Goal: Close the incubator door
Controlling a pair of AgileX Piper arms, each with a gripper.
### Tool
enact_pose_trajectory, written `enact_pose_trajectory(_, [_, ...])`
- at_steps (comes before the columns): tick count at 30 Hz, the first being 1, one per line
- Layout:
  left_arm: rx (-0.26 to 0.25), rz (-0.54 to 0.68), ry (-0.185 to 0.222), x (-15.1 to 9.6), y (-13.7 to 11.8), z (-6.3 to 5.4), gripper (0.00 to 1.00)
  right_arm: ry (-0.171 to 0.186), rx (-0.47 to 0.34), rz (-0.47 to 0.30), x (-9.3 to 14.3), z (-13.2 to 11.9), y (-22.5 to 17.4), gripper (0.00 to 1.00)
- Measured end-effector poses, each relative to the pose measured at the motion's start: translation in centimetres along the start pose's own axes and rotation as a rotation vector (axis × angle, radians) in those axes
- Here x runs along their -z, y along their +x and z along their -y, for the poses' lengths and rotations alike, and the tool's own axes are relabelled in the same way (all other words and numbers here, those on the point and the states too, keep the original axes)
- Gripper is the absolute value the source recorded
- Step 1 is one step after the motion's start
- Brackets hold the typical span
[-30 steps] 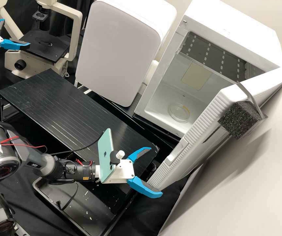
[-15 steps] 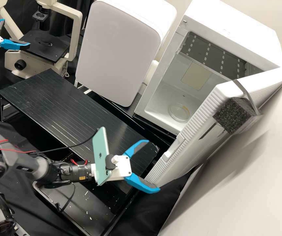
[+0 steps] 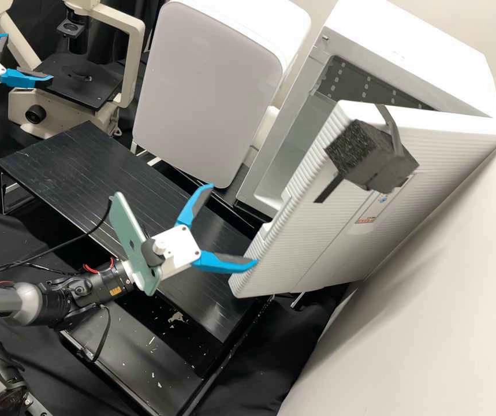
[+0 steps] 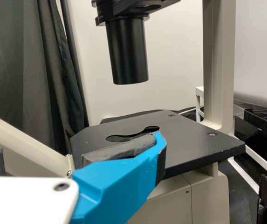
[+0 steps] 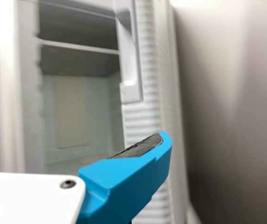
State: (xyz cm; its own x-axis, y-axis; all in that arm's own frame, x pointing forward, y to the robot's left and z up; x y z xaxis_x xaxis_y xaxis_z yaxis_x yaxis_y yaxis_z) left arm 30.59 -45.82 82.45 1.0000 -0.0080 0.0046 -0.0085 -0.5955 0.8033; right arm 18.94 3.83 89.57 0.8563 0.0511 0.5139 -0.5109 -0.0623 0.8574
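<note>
So the incubator door (image 3: 426,196) is partway open, right in front of the right end effector (image 3: 233,225). That end effector has its blue fingers spread wide with nothing between them, and one fingertip overlaps the door's ribbed free edge in the high view. Honestly can't tell if it's touching or just beside it. The incubator (image 3: 409,52) sits beyond the end effector, behind the door, and you can see in through the gap. There's a black foam block (image 3: 351,153) on the door, strapped up near its top corner, farther out past the fingertips. A green phone (image 3: 129,242) is mounted just behind the right end effector, and the black slatted counter (image 3: 144,179) runs underneath it.

Meanwhile the left end effector (image 3: 29,57) is well apart from all that, also wide and empty, with the microscope stage (image 3: 80,86) right by one fingertip. Can't say whether those two touch either.
</note>
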Motion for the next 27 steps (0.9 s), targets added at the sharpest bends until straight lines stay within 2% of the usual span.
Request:
enact_pose_trajectory(3, [0.000, 0.000, 0.000, 0.0, 0.0, 0.0, 1.00, -0.002, 0.024, -0.027, 0.4, 0.2, -0.3, 1.00])
enact_pose_trajectory(14, [0.000, 0.000, 0.000, 0.0, 0.0, 0.0, 1.00, 0.002, 0.039, -0.028, 0.4, 0.5, -0.8, 1.00])
enact_pose_trajectory(19, [0.000, 0.000, 0.000, 0.0, 0.0, 0.0, 1.00, -0.028, 0.068, 0.012, -0.1, 1.7, 0.0, 1.00])
enact_pose_trajectory(27, [0.000, 0.000, 0.000, 0.0, 0.0, 0.0, 1.00, -0.111, 0.116, 0.047, -0.6, 4.3, 2.8, 1.00])
